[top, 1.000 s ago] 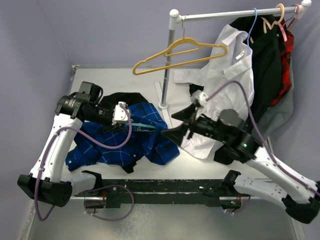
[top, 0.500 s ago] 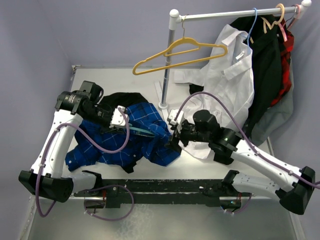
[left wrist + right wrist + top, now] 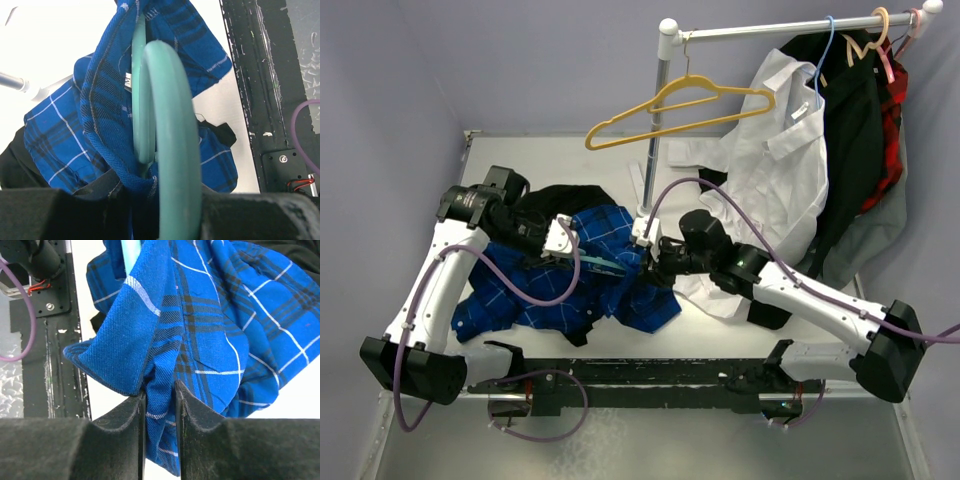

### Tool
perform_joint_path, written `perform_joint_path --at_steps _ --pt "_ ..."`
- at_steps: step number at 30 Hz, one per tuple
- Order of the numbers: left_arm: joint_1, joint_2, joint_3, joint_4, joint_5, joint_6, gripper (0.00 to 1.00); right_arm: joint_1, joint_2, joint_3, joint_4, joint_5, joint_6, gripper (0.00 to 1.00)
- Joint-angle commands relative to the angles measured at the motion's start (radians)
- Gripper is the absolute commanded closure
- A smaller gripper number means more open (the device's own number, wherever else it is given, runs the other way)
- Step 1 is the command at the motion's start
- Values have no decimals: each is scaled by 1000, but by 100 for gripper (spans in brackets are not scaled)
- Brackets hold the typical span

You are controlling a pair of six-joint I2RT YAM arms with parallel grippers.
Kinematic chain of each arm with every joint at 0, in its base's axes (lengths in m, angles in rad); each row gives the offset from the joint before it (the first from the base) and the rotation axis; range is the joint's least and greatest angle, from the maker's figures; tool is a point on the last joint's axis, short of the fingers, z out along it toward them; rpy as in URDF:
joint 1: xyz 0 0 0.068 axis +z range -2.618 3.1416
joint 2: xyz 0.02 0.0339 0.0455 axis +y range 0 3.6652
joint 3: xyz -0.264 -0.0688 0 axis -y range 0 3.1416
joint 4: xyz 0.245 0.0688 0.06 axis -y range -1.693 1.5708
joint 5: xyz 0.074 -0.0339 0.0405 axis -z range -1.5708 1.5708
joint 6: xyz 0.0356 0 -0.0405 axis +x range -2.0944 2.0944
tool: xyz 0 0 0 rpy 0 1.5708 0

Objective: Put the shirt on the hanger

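– Left gripper (image 3: 563, 239) state?
– Closed around hanger (image 3: 170, 150), with shirt (image 3: 555, 292) collar draped over hanger arm.
– Right gripper (image 3: 160, 402) state?
– Pinched shut on shirt fold.
– Shirt location?
– Heaped on table (image 3: 545, 160), touching black cloth (image 3: 570, 196), near rack pole (image 3: 656, 140).

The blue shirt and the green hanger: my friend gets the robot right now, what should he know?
Left gripper: shut on the hanger, holding it low over the table.
Right gripper: shut on a fold of the shirt, right beside the hanger.
Done: some shirt cloth is draped around part of the hanger, near the white neck label.
Left: most of the shirt lies bunched on the table. It needs spreading over both hanger arms.
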Motion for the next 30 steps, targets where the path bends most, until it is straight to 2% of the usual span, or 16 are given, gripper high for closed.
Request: perform_joint_path --at_steps 1,7,14,25,26,27,28,29,30 --pt "3 -4 -16 26 70 12 100 17 7 60 131 -86 34 75" --pt "4 2 -20 43 81 5 100 47 65 150 140 -137 55 78" --pt "2 3 -16 56 104 -6 100 82 144 211 151 -138 52 76" --pt "2 -18 -23 54 96 -6 100 88 235 219 143 -125 63 60" --pt "2 -21 -23 54 94 -5 100 88 235 213 146 -119 61 61" --pt "2 -23 -24 52 93 -2 100 88 234 208 149 -114 61 67" --pt "2 -26 -23 50 94 0 100 88 233 202 153 -108 61 78" --pt "2 -28 -23 50 94 0 100 88 231 197 155 -99 63 95" --pt "2 -31 -22 49 95 0 100 88 229 190 155 -86 66 100"
